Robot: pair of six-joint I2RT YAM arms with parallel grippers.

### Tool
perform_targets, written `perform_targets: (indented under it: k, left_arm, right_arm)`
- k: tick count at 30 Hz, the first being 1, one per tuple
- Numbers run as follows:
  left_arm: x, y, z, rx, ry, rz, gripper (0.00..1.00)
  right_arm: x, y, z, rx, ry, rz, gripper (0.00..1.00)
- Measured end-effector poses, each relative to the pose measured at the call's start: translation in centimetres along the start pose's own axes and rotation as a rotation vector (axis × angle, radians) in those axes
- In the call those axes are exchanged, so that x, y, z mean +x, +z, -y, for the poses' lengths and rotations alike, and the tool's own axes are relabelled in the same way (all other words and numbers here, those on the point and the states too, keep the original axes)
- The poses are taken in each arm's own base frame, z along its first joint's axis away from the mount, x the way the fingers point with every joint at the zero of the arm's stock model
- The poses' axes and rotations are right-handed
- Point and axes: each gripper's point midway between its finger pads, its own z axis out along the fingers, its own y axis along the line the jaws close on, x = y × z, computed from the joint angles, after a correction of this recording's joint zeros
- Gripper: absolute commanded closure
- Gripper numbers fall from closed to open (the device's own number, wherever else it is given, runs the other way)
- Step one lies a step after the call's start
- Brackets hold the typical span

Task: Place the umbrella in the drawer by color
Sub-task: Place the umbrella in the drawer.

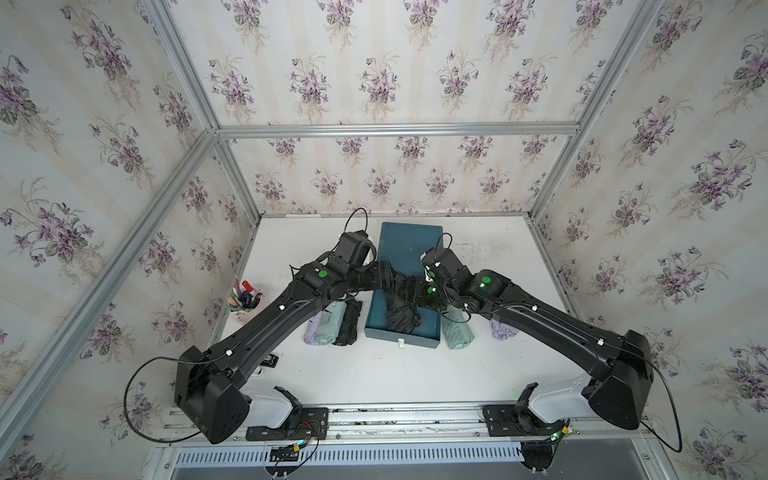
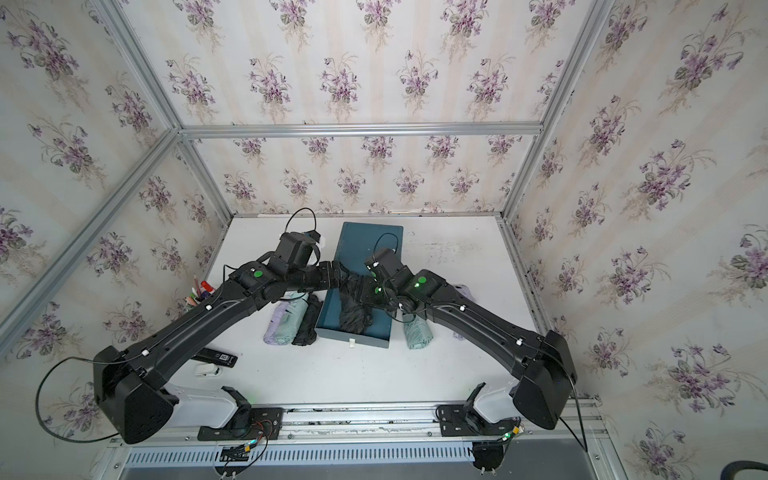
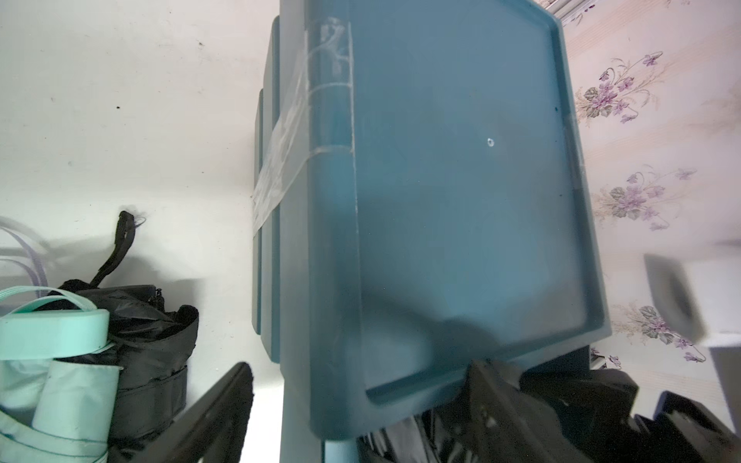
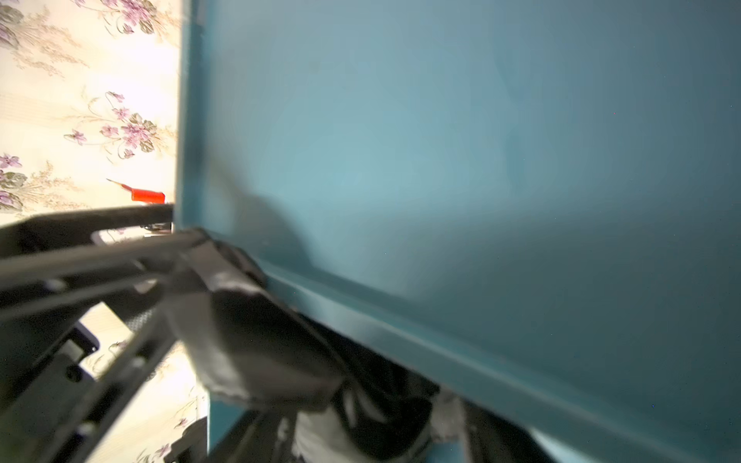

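Observation:
A blue drawer cabinet [image 1: 411,245] stands mid-table with its top drawer [image 1: 428,328] pulled out toward me. In both top views a black folded umbrella [image 1: 401,316] [image 2: 353,318] lies inside that drawer. Both arms meet above it. My left gripper [image 1: 399,286] [image 3: 361,365] is open, its fingers wide apart above the drawer and the umbrella [image 3: 421,441]. My right gripper [image 1: 415,297] [image 4: 367,429] hangs over the same umbrella [image 4: 260,340]. Black fabric lies between its fingers, but blur hides whether they press on it.
Left of the cabinet lie a lilac umbrella [image 1: 312,330], a mint one [image 1: 332,322] and a black one [image 1: 349,324]. On the right lie a mint umbrella [image 1: 457,332] and a lilac one [image 1: 503,330]. A pen cup [image 1: 245,301] stands far left, a black stapler [image 2: 216,357] nearer me.

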Motion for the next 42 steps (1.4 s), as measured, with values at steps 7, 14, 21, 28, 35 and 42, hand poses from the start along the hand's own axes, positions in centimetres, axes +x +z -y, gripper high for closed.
perform_targets:
  k: [7, 14, 21, 28, 35, 42]
  left_arm:
    - [-1.8, 0.3, -0.1, -0.018, -0.019, 0.015, 0.14]
    - [-1.5, 1.8, -0.7, -0.032, -0.040, -0.003, 0.22]
    - [-1.5, 2.3, -0.1, 0.021, -0.057, 0.013, 0.31]
    - [-1.3, 1.5, -0.4, 0.008, -0.063, 0.018, 0.36]
    - [-1.3, 1.6, -0.5, 0.014, -0.081, 0.022, 0.38]
    - [-0.8, 0.8, -0.8, 0.008, -0.081, 0.023, 0.38]
  right_arm:
    - [0.1, 0.4, -0.1, -0.013, -0.025, 0.002, 1.00]
    - [1.9, 1.0, -0.6, -0.120, 0.026, -0.038, 1.00]
    - [1.5, 1.2, -1.5, -0.181, 0.103, -0.084, 0.68]
    - [-0.6, -2.1, -2.1, -0.141, 0.021, 0.034, 0.33]
    - [-0.9, 0.4, -1.0, -0.054, 0.001, 0.037, 0.65]
    - [-0.1, 1.3, -1.8, -0.020, -0.054, 0.060, 1.00]
